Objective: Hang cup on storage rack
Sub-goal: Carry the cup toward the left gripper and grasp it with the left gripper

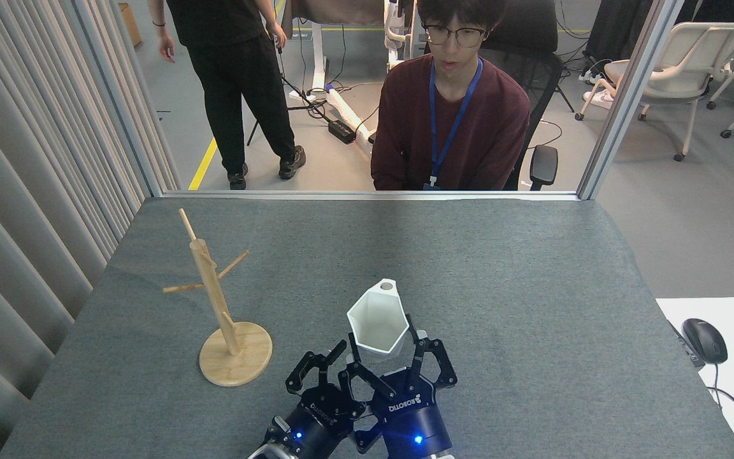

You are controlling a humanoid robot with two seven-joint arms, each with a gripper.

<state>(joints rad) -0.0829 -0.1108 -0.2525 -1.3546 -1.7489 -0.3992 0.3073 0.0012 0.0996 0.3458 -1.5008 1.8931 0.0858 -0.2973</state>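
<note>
Gripping the empty cup [378,322], right hand [385,362].

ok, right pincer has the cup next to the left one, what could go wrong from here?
1. The left pincer, open, sits right beside the right pincer; their fingers could clash.
2. The cup is gripped low and could tip.
3. Its small rim hole faces away from the storage rack; the thin pegs may miss it.
</note>
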